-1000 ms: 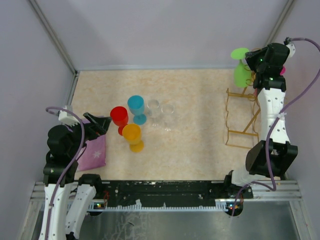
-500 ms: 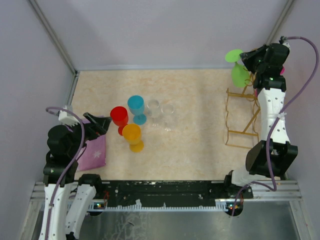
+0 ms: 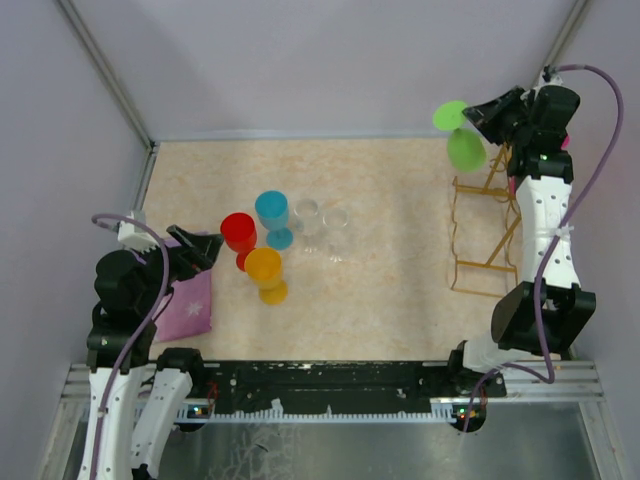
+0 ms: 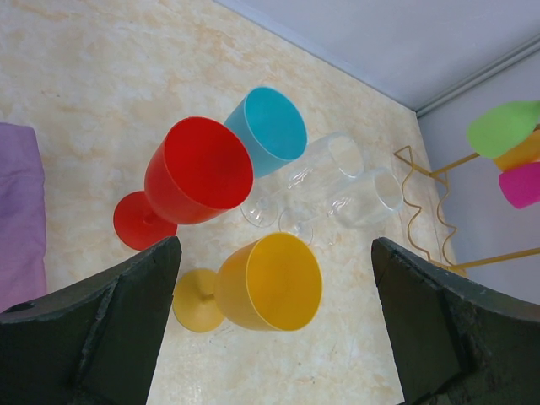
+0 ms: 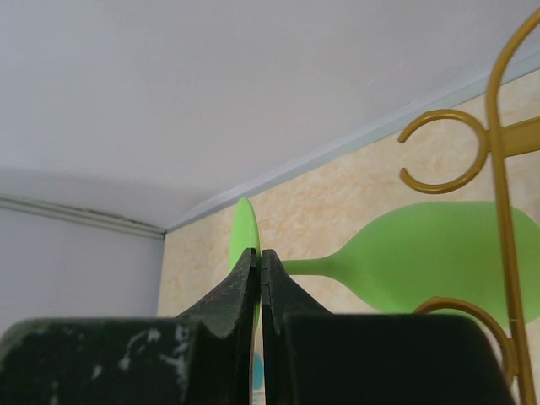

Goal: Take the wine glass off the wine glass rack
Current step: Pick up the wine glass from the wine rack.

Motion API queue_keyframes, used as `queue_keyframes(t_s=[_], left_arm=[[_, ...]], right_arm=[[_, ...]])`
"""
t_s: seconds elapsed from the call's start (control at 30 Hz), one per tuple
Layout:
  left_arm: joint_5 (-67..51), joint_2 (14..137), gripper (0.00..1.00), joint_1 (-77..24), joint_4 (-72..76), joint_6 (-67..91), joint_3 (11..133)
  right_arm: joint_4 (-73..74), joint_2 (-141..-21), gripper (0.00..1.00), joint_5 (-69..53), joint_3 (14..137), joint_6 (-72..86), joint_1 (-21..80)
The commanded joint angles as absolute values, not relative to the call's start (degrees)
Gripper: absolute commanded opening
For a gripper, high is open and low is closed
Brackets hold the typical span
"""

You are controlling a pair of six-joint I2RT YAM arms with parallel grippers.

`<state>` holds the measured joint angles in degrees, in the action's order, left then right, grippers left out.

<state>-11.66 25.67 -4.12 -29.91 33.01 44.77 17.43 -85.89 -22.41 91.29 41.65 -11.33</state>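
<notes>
While I am clenching my right claw point(image 5: 260, 253) fully shut, its two dark fingers are pinching the thin round foot point(image 5: 241, 226) of the green wine glass point(image 5: 422, 253) edge-on. That glass is hanging upside down in my grip. Its stem is running down from the foot towards the bowl, and the bowl is showing behind the gold upright and looped ends of the wine glass rack point(image 5: 504, 169). Whether the bowl is touching the wire, I cannot tell.

Seen from above, I am holding the green glass up in the air just beyond the rack's far left corner. The bowl is sitting nearer the rack than the foot is. A pink glass point(image 4: 521, 184) and an orange one point(image 4: 519, 152) are showing up at the rack's top, just beside the green one. The rack itself is standing on the beige marbled tabletop point(image 3: 400, 200), close by my right arm.

Well to the left of the rack, two clear glasses point(image 3: 320, 220) are standing side by side. Just past them, farther from the rack, a blue wine glass point(image 3: 271, 210), a red one point(image 3: 238, 232) and a yellow one point(image 3: 263, 267) are standing bunched together. Farthest from the rack, a purple cloth point(image 3: 190, 305) is lying flat. My left claw point(image 3: 195, 243) is hanging over its edge with the jaws spread wide, gripping nothing.
</notes>
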Motion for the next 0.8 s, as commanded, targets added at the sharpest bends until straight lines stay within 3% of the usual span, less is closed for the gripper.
queue_keyframes(t_s=[0.0,0.5,0.77], left_arm=[[-13.15,24.89,0.99,-3.89,-27.77,33.5,43.95],[-17.74,24.3,0.99,-3.91,-22.28,36.16,43.07],[-24.11,24.45,0.99,-3.92,-15.44,37.38,42.84]], right_arm=[[13.31,-82.34,0.0,-31.87,93.75,40.42,-11.67],[9.35,-71.55,0.0,-40.34,81.62,36.24,-1.42],[4.74,-63.19,0.0,-45.12,72.46,37.61,-1.01]])
